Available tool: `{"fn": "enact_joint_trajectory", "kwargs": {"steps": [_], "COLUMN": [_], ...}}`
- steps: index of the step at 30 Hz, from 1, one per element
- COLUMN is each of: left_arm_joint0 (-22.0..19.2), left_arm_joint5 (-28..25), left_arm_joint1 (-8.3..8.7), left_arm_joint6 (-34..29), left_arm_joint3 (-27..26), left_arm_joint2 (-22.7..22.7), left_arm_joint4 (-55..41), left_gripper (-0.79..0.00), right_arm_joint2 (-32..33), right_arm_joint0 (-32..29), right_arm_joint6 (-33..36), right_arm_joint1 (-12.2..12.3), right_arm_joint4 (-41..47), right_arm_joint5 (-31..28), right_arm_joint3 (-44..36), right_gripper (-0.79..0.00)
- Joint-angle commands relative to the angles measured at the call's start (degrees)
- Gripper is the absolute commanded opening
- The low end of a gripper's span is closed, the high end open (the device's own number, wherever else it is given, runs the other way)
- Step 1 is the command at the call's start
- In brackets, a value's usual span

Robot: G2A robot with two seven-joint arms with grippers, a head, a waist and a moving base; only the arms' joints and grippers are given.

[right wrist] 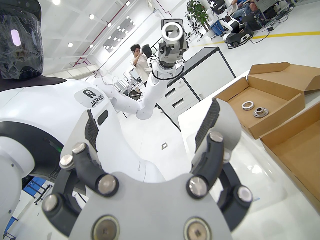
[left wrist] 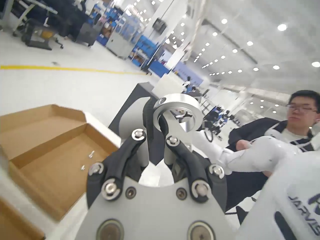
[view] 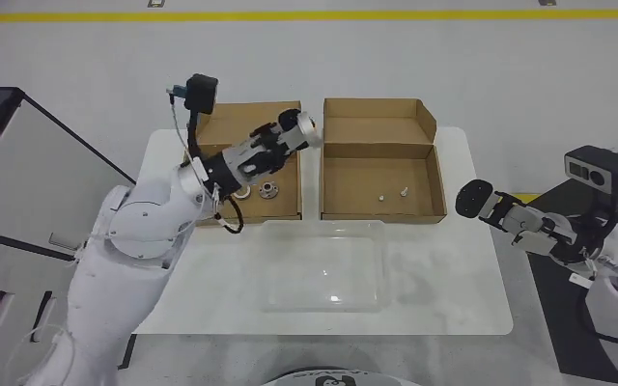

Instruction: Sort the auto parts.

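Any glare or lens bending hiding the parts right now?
Top view: even light, one faint glint on the clear tray. Left wrist view: bright ceiling lamps overhead, yet the metal ring in the left gripper is not washed out. Right wrist view: the wide lens bends the table edge; the flat ring and flanged hub show no glare.

Left arm [view: 241,164] crosses above left box [view: 232,121] at 11 o'clock, blocking it. Right box [view: 377,151] at 1 o'clock stands open-topped. Bare table [view: 454,280] flanks tray [view: 328,261] at 3 and 9 o'clock.
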Motion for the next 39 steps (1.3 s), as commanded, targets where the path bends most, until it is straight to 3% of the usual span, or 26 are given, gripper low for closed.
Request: {"fn": "enact_joint_trajectory", "kwargs": {"steps": [1, 5, 20, 39], "left_arm_joint0": [-0.90, -2.76, -9.20, -14.71], "left_arm_joint5": [2.60, 7.55, 15.17, 11.99], "left_arm_joint1": [-0.07, -0.21, -0.70, 0.13], "left_arm_joint6": [-1.62, -4.56, -12.92, -24.91], "left_arm_joint3": [-0.14, 0.01, 4.84, 15.44], "left_arm_joint2": [1.83, 4.75, 10.84, 9.40], "left_arm_joint4": [4.03, 10.46, 27.90, 46.05], "left_gripper": [-0.785, -0.785, -0.785, -0.785], "right_arm_joint2": [0.00, 0.00, 0.00, 0.00], "right_arm_joint0": [0.00, 0.00, 0.00, 0.00], "right_arm_joint6": [0.00, 0.00, 0.00, 0.00], "right_arm_joint1": [0.00, 0.00, 0.00, 0.00], "right_arm_joint4": [0.00, 0.00, 0.00, 0.00], "right_arm_joint5": [0.00, 0.00, 0.00, 0.00], "right_arm_joint3": [0.00, 0.00, 0.00, 0.00], "right_gripper": [0.000, 0.000, 0.000, 0.000]}}
